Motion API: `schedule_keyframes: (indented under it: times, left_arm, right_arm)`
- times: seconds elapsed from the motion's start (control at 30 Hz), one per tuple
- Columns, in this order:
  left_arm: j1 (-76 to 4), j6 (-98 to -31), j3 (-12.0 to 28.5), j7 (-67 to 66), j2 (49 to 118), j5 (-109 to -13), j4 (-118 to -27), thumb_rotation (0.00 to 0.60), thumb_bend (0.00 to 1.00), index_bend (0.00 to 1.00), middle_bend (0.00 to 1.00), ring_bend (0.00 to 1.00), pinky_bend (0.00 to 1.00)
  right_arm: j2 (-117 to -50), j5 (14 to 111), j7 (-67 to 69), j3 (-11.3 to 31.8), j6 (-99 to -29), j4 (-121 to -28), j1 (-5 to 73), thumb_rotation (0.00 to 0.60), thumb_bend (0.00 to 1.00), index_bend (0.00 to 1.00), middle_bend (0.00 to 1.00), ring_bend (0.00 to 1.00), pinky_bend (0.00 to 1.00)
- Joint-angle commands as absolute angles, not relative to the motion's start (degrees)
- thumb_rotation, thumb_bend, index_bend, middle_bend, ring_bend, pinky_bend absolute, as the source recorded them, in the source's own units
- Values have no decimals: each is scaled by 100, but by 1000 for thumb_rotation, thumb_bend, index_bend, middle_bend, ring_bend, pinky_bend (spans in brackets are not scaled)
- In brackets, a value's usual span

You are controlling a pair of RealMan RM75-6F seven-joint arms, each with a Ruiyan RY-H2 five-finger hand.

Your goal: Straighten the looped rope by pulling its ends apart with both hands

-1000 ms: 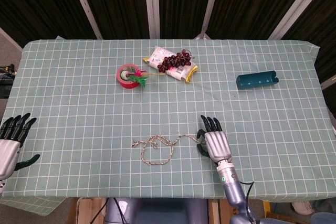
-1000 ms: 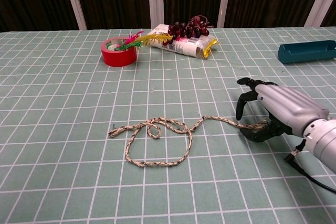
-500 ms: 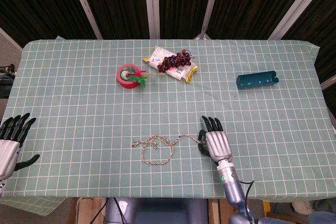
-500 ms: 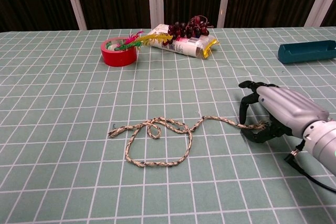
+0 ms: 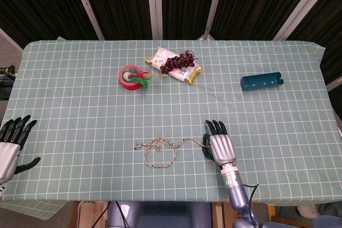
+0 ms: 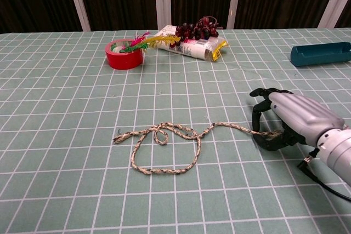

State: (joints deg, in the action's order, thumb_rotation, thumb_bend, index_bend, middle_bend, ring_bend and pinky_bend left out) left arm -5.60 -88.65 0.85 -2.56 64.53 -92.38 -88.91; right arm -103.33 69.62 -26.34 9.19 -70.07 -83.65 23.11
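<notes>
Left hand (image 5: 10, 145) sat spread & empty at table's left edge, well apart from rope (image 6: 164, 146) lying looped near front edge. Right hand (image 6: 285, 121) pinched rope's right end. Risk: w/ only 1 end held, pulling would likely drag the loop, not open it.

right hand (image 6: 289, 118) low on the table near the front edge, palm down, three fingers (image 6: 261, 98) stretched forward, only the index curled down over the rope end (image 6: 263, 132), thumb under it, gripping. forearm and wrist running back toward the body, cable trailing off the wrist. left hand (image 5: 12, 145) far out at the left table edge, fingers together and straight, thumb out to the side, holding nothing.
</notes>
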Motion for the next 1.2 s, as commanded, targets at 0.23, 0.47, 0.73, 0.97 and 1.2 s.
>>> schedule_keyframes:
  times: [0.23,0.47,0.73,0.97,1.2]
  left_arm:
    - [-775,-8488,104,-467,6392,-9211,-9400,600,124,146,0,0,0]
    - [-1324,-7741,376,-1267,6549,-8946,-10163,600,201,250,20,0,0]
    - [-2007,-6934,812,-2449,7358,-8043,-10508,600,250,314,47,0,0]
    - [-2482,-6588,992,-3475,8127,-7228,-10484,600,277,339,54,0,0]
    - [-2818,-6488,983,-4106,8905,-6638,-10190,600,328,385,65,0,0]
  right_arm:
    - [-10126,7024,-2577,905,-7061,-8647,2291,600,466,658,135,0,0]
    - [-10076,7016,-2640,843,-7071,-8888,2282,600,467,667,143,0,0]
    - [-10012,6961,-2683,834,-7102,-9078,2270,600,468,668,143,0,0]
    - [-9911,6895,-2686,882,-7116,-9202,2274,600,467,671,143,0,0]
    - [-9787,6838,-2635,940,-7134,-9278,2272,600,468,672,143,0,0]
